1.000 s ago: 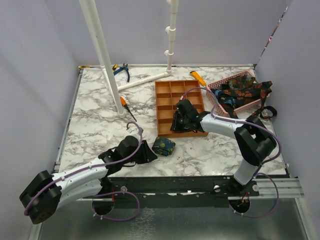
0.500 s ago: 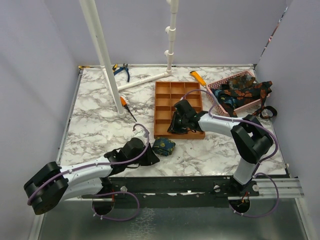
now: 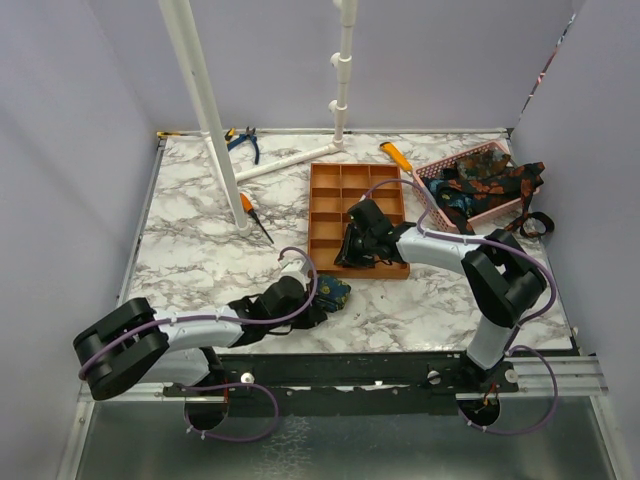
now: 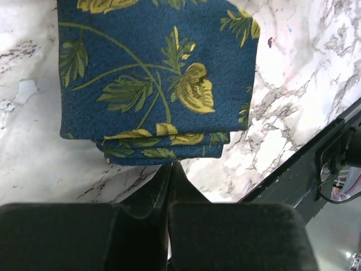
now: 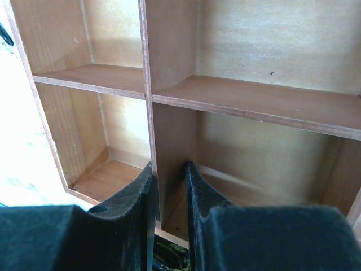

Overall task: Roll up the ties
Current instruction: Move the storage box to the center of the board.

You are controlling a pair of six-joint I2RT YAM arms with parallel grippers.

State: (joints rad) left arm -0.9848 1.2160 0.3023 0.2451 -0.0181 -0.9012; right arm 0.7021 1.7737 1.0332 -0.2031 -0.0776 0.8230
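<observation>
If nudging rolled tie [image 4: 158, 84] with left gripper [image 4: 171, 167] pinched together, beware loosening layers, or shifting tray [image 3: 313, 215] via right gripper [image 5: 169, 169] clamped on divider [image 5: 169, 51].

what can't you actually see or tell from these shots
- Left wrist view: the rolled tie is cut off by the top edge; whether the left hand pinches fabric is unclear.
- Top view: the right hand fingertips are hidden by its own body over the orange tray.
- Top view: how many ties fill the pink basket; they're tangled.
</observation>
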